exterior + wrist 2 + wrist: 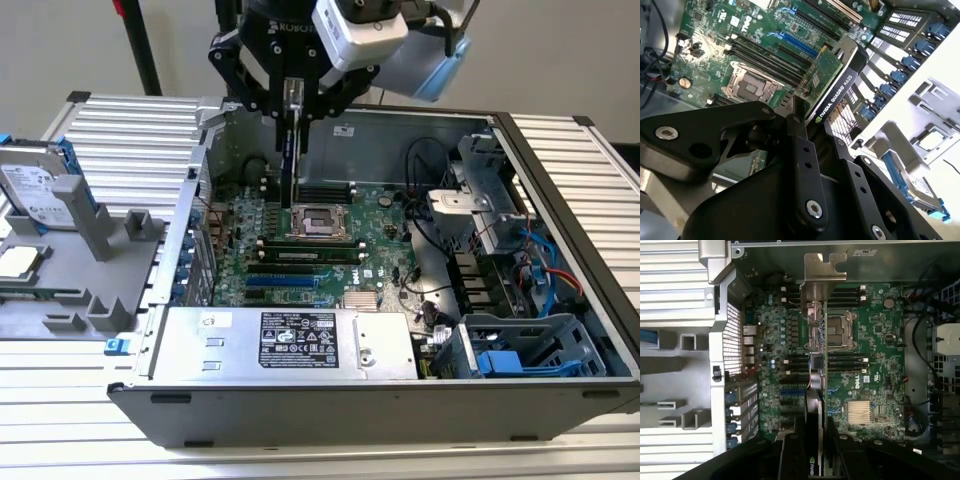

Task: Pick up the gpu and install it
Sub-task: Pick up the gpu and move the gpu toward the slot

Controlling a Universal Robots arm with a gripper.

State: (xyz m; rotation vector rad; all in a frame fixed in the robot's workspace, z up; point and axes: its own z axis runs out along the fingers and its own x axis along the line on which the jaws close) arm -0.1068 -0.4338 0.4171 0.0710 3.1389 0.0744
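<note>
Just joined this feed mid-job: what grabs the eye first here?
The gripper hangs over the open computer case, its fingers clamped on the gpu, held upright above the green motherboard. In the first wrist view the card's silver bracket shows bright against that board. At the exterior view's left, a hard drive stands in a grey fixture.

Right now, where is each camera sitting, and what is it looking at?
Exterior view: off the arm, looks down at an angle into the open case; shows the gripper holding the gpu.
First wrist view: on the wrist, looks straight down the gpu's edge onto the motherboard; dark gripper parts show.
Second wrist view: on the wrist, looks slantwise past the fingers.
Shared: both wrist views show gpu, motherboard.
</note>
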